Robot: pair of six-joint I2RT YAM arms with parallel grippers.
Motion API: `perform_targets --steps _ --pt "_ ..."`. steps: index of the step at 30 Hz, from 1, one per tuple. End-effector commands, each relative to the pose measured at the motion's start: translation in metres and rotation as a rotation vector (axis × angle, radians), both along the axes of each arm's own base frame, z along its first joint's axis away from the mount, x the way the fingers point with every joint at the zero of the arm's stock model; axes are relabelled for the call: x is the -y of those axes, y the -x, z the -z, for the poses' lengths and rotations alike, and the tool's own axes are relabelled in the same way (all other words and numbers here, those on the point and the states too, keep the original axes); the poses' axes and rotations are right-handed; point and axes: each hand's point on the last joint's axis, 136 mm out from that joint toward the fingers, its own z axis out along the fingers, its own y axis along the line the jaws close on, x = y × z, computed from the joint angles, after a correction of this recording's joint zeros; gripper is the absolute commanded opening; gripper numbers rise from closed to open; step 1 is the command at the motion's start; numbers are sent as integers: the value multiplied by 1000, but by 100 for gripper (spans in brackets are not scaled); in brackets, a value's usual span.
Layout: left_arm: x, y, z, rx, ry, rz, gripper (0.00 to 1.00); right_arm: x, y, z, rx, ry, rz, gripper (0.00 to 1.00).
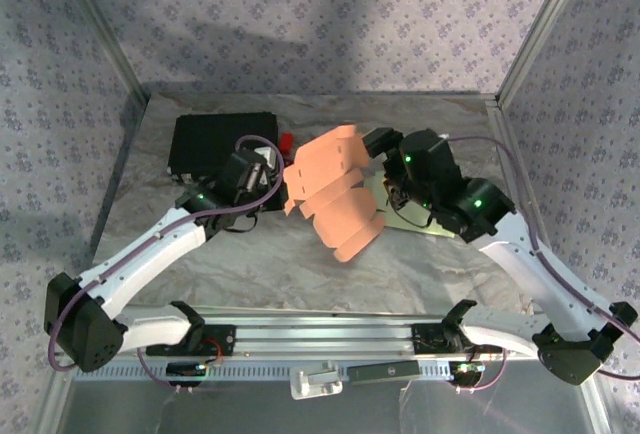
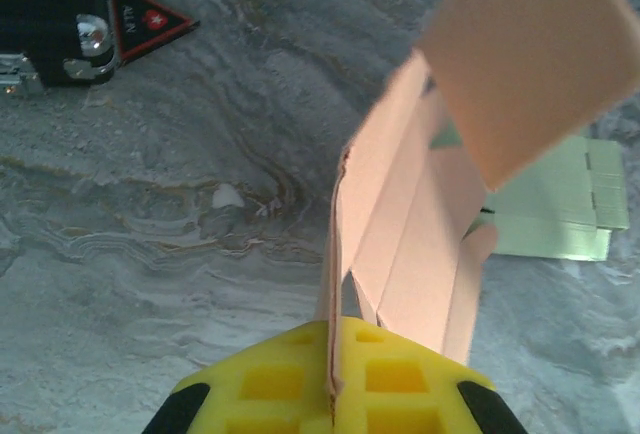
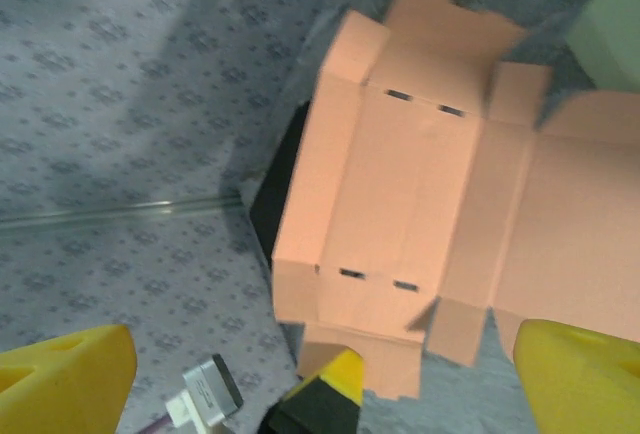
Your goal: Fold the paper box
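Note:
The paper box (image 1: 335, 194) is a salmon-pink cardboard cut-out, partly folded, held up off the table at the centre. My left gripper (image 1: 278, 192) is shut on its left edge. In the left wrist view the yellow pads (image 2: 270, 384) pinch a thin flap of the box (image 2: 420, 234), and the gripper (image 2: 335, 364) has no gap. My right gripper (image 1: 380, 144) stands open just to the right of the box. In the right wrist view its yellow fingers (image 3: 70, 374) are spread wide, the gripper (image 3: 325, 374) faces the box's creased panels (image 3: 420, 174), and nothing is between them.
A black case (image 1: 220, 144) with a red tag (image 1: 288, 142) lies at the back left. A pale green flat sheet (image 1: 405, 212) lies on the table under the right arm. Patterned enclosure walls stand at the back, left and right, and a metal rail (image 1: 320, 334) runs along the front.

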Motion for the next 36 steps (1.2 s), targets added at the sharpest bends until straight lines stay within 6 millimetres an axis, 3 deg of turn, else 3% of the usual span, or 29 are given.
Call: perform_targets --steps 1,13,23,30,36 --pt "3 -14 -18 127 40 -2 0 -8 -11 10 12 -39 49 97" --pt "4 4 -11 309 -144 191 0 -68 -72 52 -124 -130 -30 91" --pt "4 8 0 300 -190 235 0 -86 -110 70 -168 -137 -154 86" --pt "4 6 3 298 -203 235 0 -92 -124 95 -207 -178 -193 59" --pt "2 6 7 289 -217 232 0 -95 -122 108 -221 -207 -196 33"
